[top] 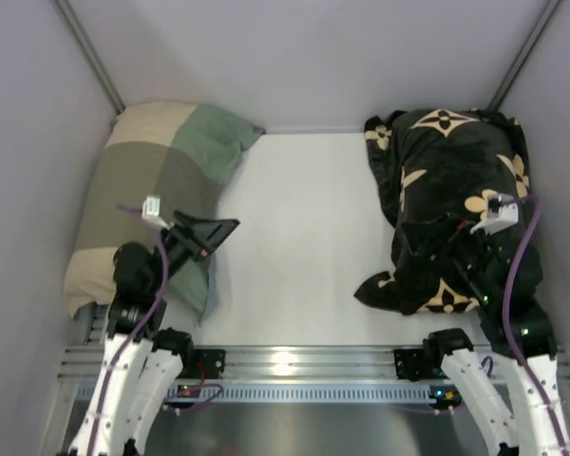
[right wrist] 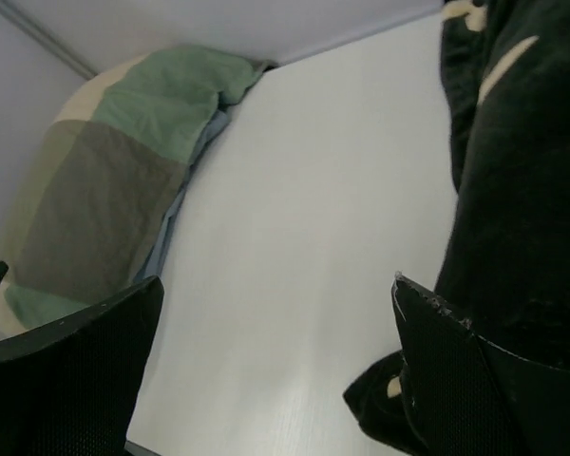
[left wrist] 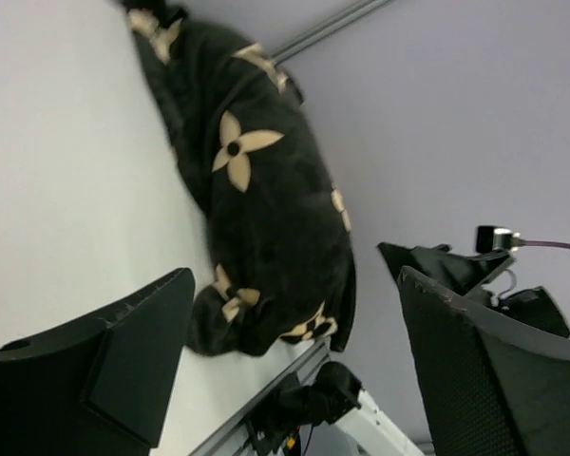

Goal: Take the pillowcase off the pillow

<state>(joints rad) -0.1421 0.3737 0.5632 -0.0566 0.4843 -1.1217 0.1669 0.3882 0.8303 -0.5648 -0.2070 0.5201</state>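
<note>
The soft black fabric pillowcase with tan flower and quatrefoil motifs (top: 453, 180) lies along the right side of the white worktop (top: 304, 247). It is plump and creased. It runs from the far right corner towards the near edge, with its right side against the grey right wall (top: 565, 142). Its near end is bunched into a dark fold that rests on the worktop, just short of the aluminium rail (top: 304, 361) at the near edge.

The right hand (right wrist: 277, 283) is positioned over the near part of the pillowcase, at its left flank. Its jaws stand wide, and bare worktop and a dark corner of the pillowcase show between them. The right finger (right wrist: 484, 380) lies against the black fabric in the right wrist view; actual contact cannot be determined.

The left hand (left wrist: 296, 275) is well apart from the pillowcase, on the opposite side of the worktop. Its jaws also stand wide and hold nothing. It points across the worktop towards the pillowcase.

A green, beige and olive patchwork pillow (top: 152, 185) lies along the left wall, from the far left corner to the near edge. The left hand hovers over its near right edge.
</note>
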